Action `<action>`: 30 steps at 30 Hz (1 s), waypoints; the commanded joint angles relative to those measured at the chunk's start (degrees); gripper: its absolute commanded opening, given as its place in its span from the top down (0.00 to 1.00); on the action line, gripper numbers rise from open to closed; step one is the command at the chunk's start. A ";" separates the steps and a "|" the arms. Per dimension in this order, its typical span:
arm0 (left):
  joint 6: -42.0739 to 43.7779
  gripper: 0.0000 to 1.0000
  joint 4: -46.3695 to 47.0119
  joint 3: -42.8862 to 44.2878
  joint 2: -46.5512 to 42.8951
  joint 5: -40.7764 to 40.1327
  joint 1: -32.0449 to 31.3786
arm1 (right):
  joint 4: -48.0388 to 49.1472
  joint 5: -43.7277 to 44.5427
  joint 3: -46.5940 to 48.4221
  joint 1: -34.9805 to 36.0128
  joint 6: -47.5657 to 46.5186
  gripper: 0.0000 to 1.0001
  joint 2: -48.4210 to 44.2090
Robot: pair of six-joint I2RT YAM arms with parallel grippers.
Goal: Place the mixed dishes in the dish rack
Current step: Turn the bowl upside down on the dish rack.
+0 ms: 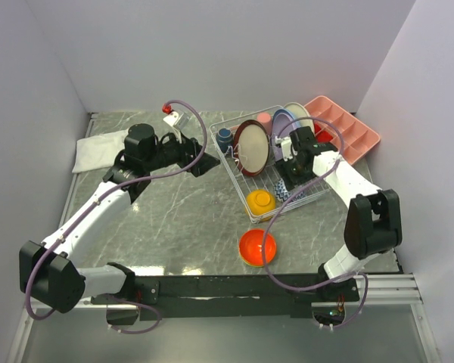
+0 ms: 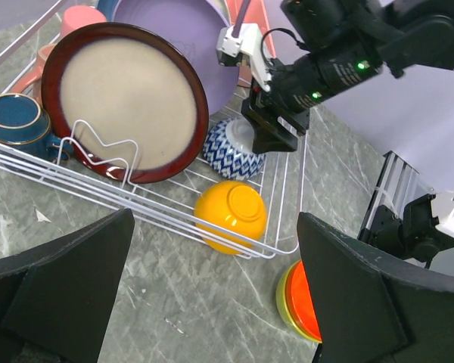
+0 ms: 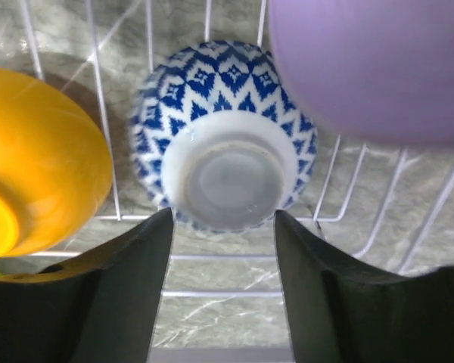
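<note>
The white wire dish rack [image 1: 238, 175] holds a dark-red-rimmed plate [image 1: 251, 147] and a lavender plate [image 1: 293, 119] on edge, a navy cup [image 1: 225, 138], a pink cup [image 1: 264, 119], a yellow bowl [image 1: 260, 201] and an upturned blue-patterned bowl [image 3: 227, 144]. My right gripper [image 3: 223, 227] hangs open inside the rack, its fingertips at the near side of that bowl's foot. A red-orange bowl [image 1: 256, 246] nested in a lime bowl [image 2: 281, 302] sits on the table in front of the rack. My left gripper [image 2: 227, 302] stands wide open over bare table left of the rack, holding nothing.
A pink compartment tray [image 1: 346, 130] lies behind the rack at the right. A white folded cloth [image 1: 98, 150] lies at the back left. Grey walls close in the table on three sides. The right arm [image 2: 325, 68] reaches over the rack's right end.
</note>
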 commanded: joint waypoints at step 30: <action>1.52 0.04 0.21 2.35 1.05 1.38 0.89 | 6.15 7.17 0.58 -3.06 -7.41 1.00 3.74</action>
